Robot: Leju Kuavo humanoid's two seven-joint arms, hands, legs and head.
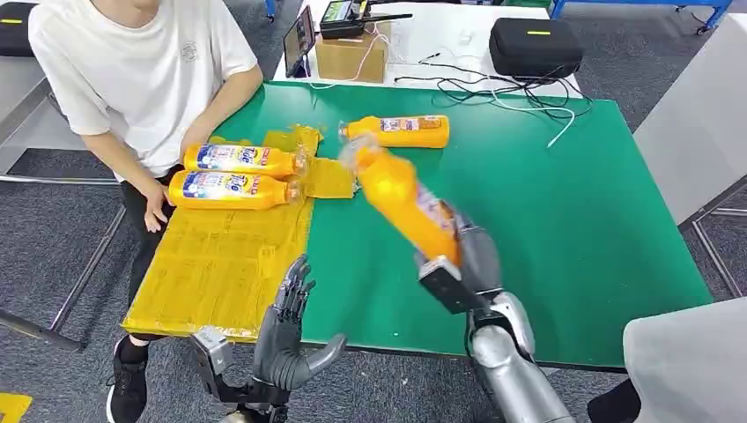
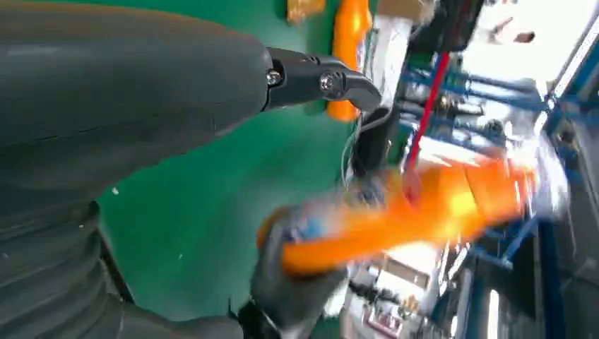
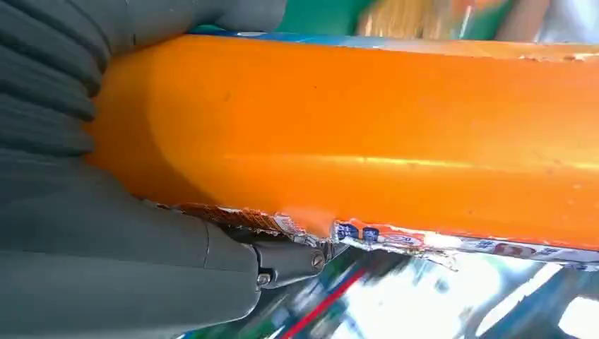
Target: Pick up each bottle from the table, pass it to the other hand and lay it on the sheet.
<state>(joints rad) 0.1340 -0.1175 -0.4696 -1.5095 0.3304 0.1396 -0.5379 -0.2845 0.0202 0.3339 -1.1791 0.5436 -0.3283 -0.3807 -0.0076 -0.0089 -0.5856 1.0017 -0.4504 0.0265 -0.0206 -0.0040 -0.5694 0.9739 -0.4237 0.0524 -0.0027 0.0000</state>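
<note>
Four orange bottles; one yellow sheet; one green table.

person in white t-shirt beside green table; black case, cardboard box, cables behind.

The orange bottle held up by the right hand is smeared by motion in the head view, so its cap end and label cannot be read. Its base is hidden inside that hand's fingers. In the left wrist view the same bottle is a blurred orange streak, and the background racks behind it are equally unclear. The right wrist view cuts the bottle off at the picture's edge; only torn label scraps show. The seated person is cut off at the top edge of the head view. The yellow sheet hangs past the near rim of the green surface.
</note>
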